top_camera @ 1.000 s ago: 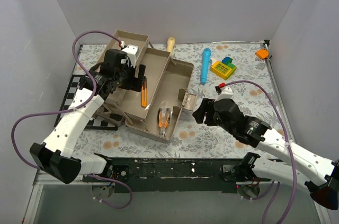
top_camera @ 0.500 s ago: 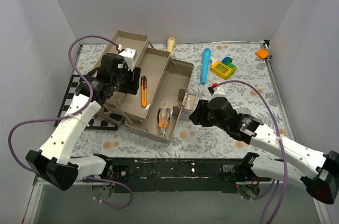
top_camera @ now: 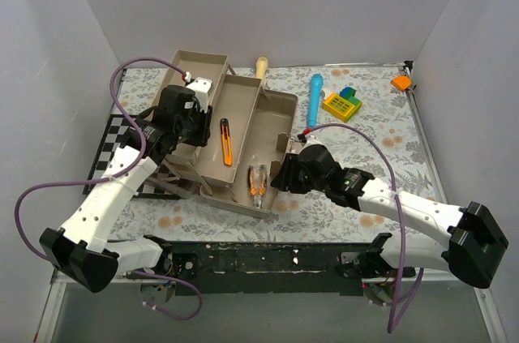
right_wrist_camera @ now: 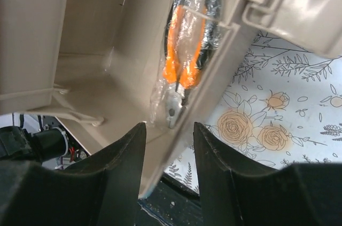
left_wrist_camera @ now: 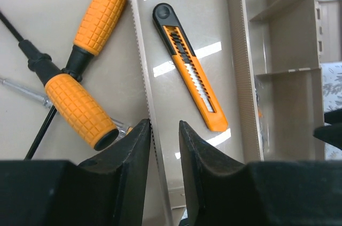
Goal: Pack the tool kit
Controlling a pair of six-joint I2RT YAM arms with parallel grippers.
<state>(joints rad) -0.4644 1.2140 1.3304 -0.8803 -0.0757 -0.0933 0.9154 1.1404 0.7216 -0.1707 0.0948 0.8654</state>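
Note:
The tool kit's tan toolbox (top_camera: 274, 120) stands open with its fold-out tray (top_camera: 212, 166) raised on the left. An orange utility knife (top_camera: 228, 141) (left_wrist_camera: 191, 84) lies in the tray. Two orange-handled screwdrivers (left_wrist_camera: 80, 109) lie beyond the tray's wall. Bagged orange pliers (top_camera: 257, 179) (right_wrist_camera: 187, 60) rest in the box bottom. My left gripper (top_camera: 203, 126) (left_wrist_camera: 163, 130) straddles the tray's serrated wall (left_wrist_camera: 140, 49), jaws narrow, a slit showing beside the right finger. My right gripper (top_camera: 280, 174) (right_wrist_camera: 168, 130) straddles the toolbox's near right wall (right_wrist_camera: 214, 71), open, gaps on both sides.
A blue cylindrical tool (top_camera: 314, 100) and a yellow toy block (top_camera: 341, 105) lie to the right of the box on the floral cloth (top_camera: 381, 156). An orange piece (top_camera: 401, 82) sits at the back right corner, a wooden handle (top_camera: 261, 66) behind the box, a checkered mat (top_camera: 109, 140) at left.
My left jaws have narrowed around the tray wall. The right arm has swung left to the toolbox's near right wall, jaws narrower. The tray with the knife has shifted slightly right.

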